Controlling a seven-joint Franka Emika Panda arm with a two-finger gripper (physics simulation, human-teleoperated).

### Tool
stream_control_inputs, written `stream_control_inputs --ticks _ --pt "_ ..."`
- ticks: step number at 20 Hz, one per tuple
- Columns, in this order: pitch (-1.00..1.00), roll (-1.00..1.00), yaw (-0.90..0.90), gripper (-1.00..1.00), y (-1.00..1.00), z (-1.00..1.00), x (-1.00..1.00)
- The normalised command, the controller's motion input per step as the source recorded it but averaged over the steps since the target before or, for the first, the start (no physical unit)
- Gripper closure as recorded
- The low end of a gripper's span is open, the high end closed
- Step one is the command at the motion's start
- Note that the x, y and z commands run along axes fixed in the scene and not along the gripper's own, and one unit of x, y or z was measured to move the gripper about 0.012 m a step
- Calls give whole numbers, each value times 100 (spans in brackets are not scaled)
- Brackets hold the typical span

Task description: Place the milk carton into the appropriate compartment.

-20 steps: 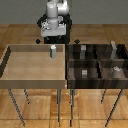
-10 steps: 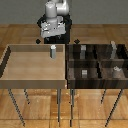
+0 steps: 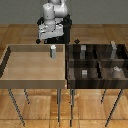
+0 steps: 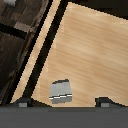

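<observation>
The white Franka arm is folded above the far edge of the tables, its dark-fingered gripper (image 3: 48, 36) hanging over the back rim of the light wooden tray (image 3: 10, 65) at the exterior view's left. The jaws are spread wide and clasp nothing; in the wrist view the two dark fingertips (image 4: 22, 103) sit well apart along the frame's lower edge, with bare wood between them.

The small whitish-grey rectangular milk carton (image 3: 52, 51) stands upright on the tray's floor near its back wall, toward the side that meets the dark brown compartmented bin (image 3: 96, 62). It is below the gripper and free of it.

The tray is pale, smooth-grained wood with raised walls, resting on thin metal legs. The bin beside it is dark wood split by partitions into several cells, which hold little grey blocks (image 3: 84, 73).

The wrist view shows the carton (image 4: 61, 90) from above, its grey top crossed by a pale ridge, lying between the fingertips and close to the tray's wall, with the dark bin beyond. The exterior view alone shows the arm's pose.
</observation>
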Motion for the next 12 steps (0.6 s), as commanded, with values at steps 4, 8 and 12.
stream_control_inputs --ticks 4,8,12 --pt "0 0 0 -100 0 0 0" --pt "0 0 0 -100 0 -75 0" --pt "0 0 0 -100 25 0 0"
